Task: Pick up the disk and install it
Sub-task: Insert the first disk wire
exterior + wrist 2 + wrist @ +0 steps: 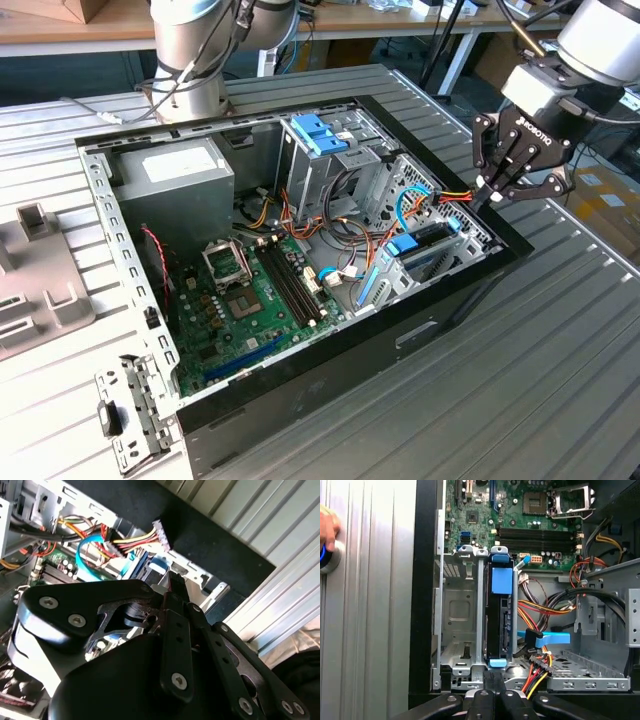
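The disk [432, 243] stands edge-on in a metal bay at the open computer case's [300, 400] end on the exterior view's right. It is a dark slab with blue trim. In the first wrist view the disk [499, 625] has a blue tab at each end and an empty slot [457, 615] beside it. My gripper [492, 197] hovers just above the case rim, a short way off the disk's end, apart from it. Its fingers [495, 680] are shut together with nothing between them. The second wrist view has the fingertips [175, 582] over the bay, near a white power connector [161, 534].
Red and yellow cables [450, 195] run beside the bay under my gripper. Inside the case are a grey power-supply box [170, 170], a motherboard [250, 300] and a blue-latched cage [320, 135]. A grey fixture [35, 270] lies at the exterior view's left. A hand [326, 525] rests on a round button.
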Robot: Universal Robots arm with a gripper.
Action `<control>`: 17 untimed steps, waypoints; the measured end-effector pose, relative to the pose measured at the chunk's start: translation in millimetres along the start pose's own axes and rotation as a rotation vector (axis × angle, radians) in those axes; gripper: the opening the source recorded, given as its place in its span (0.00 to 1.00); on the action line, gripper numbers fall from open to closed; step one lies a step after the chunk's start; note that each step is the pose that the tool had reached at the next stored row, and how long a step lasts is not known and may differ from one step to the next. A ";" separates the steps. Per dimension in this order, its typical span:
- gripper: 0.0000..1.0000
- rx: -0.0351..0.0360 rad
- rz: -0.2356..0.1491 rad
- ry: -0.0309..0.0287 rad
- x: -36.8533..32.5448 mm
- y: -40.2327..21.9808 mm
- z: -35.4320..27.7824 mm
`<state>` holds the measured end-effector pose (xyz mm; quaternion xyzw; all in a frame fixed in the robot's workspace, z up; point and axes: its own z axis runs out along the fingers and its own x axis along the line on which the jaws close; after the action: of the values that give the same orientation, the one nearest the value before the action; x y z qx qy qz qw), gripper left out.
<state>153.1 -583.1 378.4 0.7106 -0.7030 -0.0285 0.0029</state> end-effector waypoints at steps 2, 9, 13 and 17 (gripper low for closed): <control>0.11 0.0071 0.000 0.0001 0.0 -0.1 0.1; 0.11 0.0076 -0.012 0.0005 0.0 0.0 0.1; 0.11 0.0069 -0.030 0.0012 0.0 0.0 0.1; 0.11 0.0063 -0.048 0.0020 0.0 0.0 0.1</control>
<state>153.1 -583.1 378.3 0.7274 -0.6858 -0.0257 0.0007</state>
